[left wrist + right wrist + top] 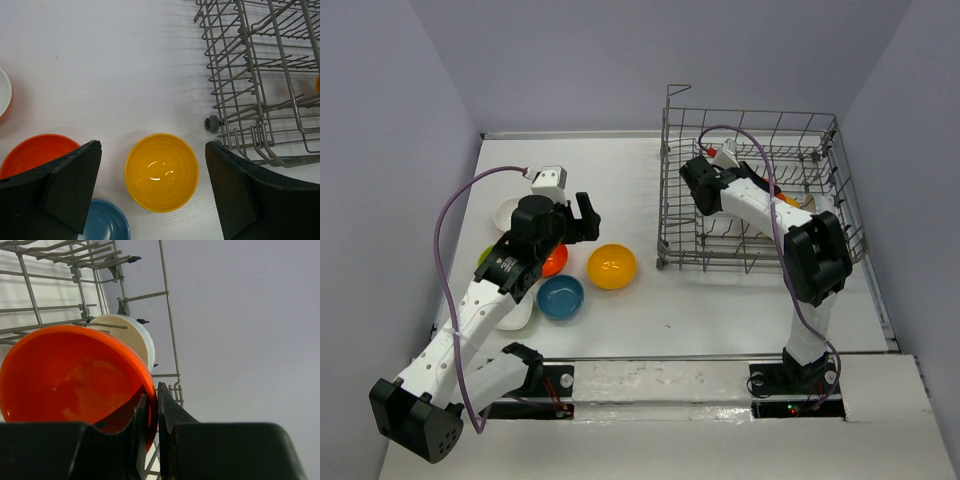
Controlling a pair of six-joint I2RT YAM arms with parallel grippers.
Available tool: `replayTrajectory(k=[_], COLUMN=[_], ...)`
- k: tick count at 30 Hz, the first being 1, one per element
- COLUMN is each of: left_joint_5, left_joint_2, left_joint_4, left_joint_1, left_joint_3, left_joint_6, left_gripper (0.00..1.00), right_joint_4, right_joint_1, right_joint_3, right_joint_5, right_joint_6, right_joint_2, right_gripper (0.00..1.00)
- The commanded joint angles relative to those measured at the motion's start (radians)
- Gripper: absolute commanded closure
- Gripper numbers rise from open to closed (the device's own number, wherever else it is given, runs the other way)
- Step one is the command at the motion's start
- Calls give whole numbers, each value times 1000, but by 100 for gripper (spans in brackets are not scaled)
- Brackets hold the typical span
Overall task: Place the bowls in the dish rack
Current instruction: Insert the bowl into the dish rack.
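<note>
The left gripper [152,146] hangs over the table [100,60] with its jaws spread wide and nothing between them. Off beyond its left finger lies a white bowl [2,92]. An orange-red bowl [37,152] sits partly under that same finger, and a blue bowl [107,222] sits nearer the wrist. The yellow bowl [161,171] lies mouth up almost centred in the gap, a touch toward the wrist, and looks like the next one to take. Just beyond the right finger is the near corner of the dish rack [260,75]. These bowls look small, glossy and rigid, probably light. They are too round and slick to squeeze across the body, so the thin rim is the place to hold: one finger inside the wall, one outside. A glazed wall may slip or swing in such a pinch, and a knock against wire could chip it, so a firm bite low on the rim seems wise. The right gripper [152,407] is inside the rack, closed on the rim of a red-orange bowl [70,375], one finger within the cavity and one behind the wall. The bowl stands on edge ahead of the fingers. Just beyond it a cream-white bowl [131,337] is already upright among the wires, and whether the two touch cannot be told. Held by one point on its edge, the bowl may well pivot until the tines take it.
</note>
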Motion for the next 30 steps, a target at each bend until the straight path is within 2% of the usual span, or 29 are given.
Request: replayTrajectory(k=[1, 10, 20, 30], left_joint_5=[15, 14, 17, 18], left_joint_2=[-2, 0, 1, 0], left_joint_4=[43, 42, 43, 43], left_joint_1=[0, 0, 0, 0], left_joint_3=[-10, -10, -12, -13], left_joint_6=[12, 12, 11, 11], left_gripper=[6, 7, 6, 6], right_joint_4=[31, 32, 54, 54], right_joint_1=[-8, -8, -8, 1], right_joint_3=[34, 37, 21, 20], right_joint_5=[118, 107, 103, 96], right_joint_6=[6, 6, -9, -9], right_joint_2=[-9, 3, 7, 28], right_gripper=[95, 87, 72, 68])
